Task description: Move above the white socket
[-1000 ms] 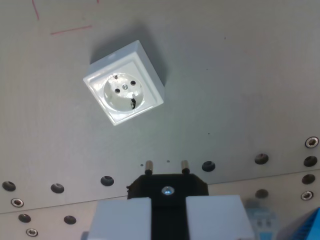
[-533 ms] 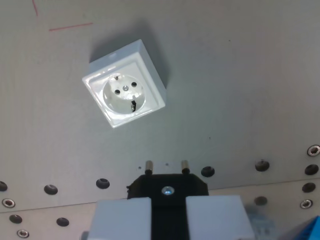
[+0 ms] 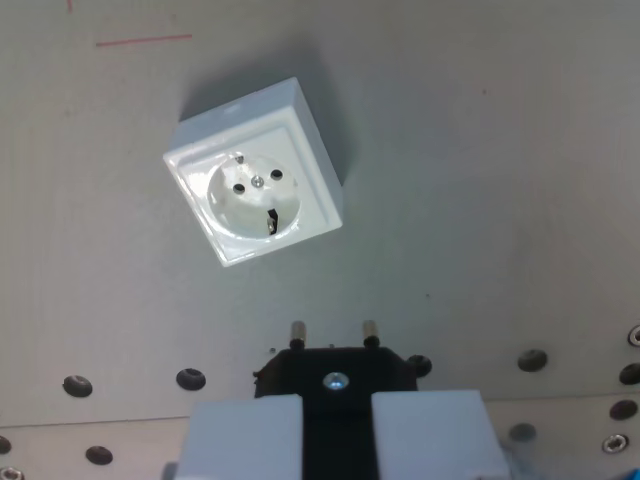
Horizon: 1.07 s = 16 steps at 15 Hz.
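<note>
Nearest the camera: claw (image 3: 337, 425) at the bottom edge, its two pale fingers (image 3: 245, 440) clamped on a black plug (image 3: 335, 378). Two metal pins (image 3: 297, 330) projecting upward in frame, toward the target, with nothing touching them.

Beyond the plug: grey table (image 3: 500, 200), perforated with a row of dark mounting holes (image 3: 190, 378) along the lower part of the frame. Otherwise bare between the pins and the target.

Farther out: white socket (image 3: 255, 172), seated flat on the table, up and toward the wrist view's left of the pins, well apart from them. Housing rotated, standing somewhat askew rather than squared to the claw. Round recess, two contact holes and centre screw all visible and unobstructed.

Farthest: faint red line (image 3: 143, 40) marked on the table at the top left.

Assessment: plug secured, approach under way but incomplete. Remaining, by judgement: lateral travel to bring the pins over the recess, plus probable rotation to match the contact holes.
</note>
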Available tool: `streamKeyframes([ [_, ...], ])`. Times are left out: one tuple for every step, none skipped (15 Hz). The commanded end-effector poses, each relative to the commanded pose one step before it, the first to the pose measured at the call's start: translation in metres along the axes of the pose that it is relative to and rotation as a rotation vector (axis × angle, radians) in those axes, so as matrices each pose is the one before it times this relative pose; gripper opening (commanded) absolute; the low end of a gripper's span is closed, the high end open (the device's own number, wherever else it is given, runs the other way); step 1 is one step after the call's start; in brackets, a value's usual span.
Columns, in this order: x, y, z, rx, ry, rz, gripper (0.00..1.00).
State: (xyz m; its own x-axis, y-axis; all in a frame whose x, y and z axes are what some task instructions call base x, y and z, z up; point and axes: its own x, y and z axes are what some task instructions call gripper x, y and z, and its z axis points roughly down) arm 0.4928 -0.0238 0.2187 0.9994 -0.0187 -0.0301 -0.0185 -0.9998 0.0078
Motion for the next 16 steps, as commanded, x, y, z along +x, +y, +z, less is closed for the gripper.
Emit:
streamKeyframes([
  [-0.00403,-0.00268,0.01173,0.00212,0.0967,-0.1341,0.0],
  [-0.00044,-0.00095,0.00311,-0.00023,-0.001,-0.0112,0.0],
  [-0.00037,-0.00099,0.00325,0.00015,-0.0032,-0.0126,0.0],
  [-0.00032,-0.00103,0.00341,-0.00016,0.0001,-0.0127,0.0],
  [-0.00029,-0.00104,0.0036,-0.00004,-0.0004,-0.0096,0.0],
  [-0.00034,-0.00109,0.00378,-0.00002,0.002,-0.0112,0.0],
  [-0.00041,-0.00113,0.00391,-0.00004,0.0012,-0.0101,0.0],
  [-0.00049,-0.00119,0.00397,0.00004,0.0,-0.0121,0.0],
  [-0.00052,-0.00123,0.00392,-0.00002,0.0014,-0.0111,0.0],
  [-0.00054,-0.00128,0.00382,-0.00009,0.0009,-0.0099,0.0],
  [-0.00056,-0.00131,0.00372,-0.00004,0.0004,-0.0122,0.0],
  [-0.00058,-0.00133,0.00363,-0.00052,0.0032,-0.0072,0.0],
  [-0.00058,-0.00132,0.00354,-0.00034,0.0007,-0.0102,0.0],
  [-0.0006,-0.00126,0.00349,-0.00065,0.0018,-0.0063,0.0],
  [-0.00063,-0.00121,0.00345,-0.00083,0.0011,-0.0074,0.0],
  [-0.00067,-0.00117,0.00342,-0.00046,0.0018,-0.0091,0.0],
])
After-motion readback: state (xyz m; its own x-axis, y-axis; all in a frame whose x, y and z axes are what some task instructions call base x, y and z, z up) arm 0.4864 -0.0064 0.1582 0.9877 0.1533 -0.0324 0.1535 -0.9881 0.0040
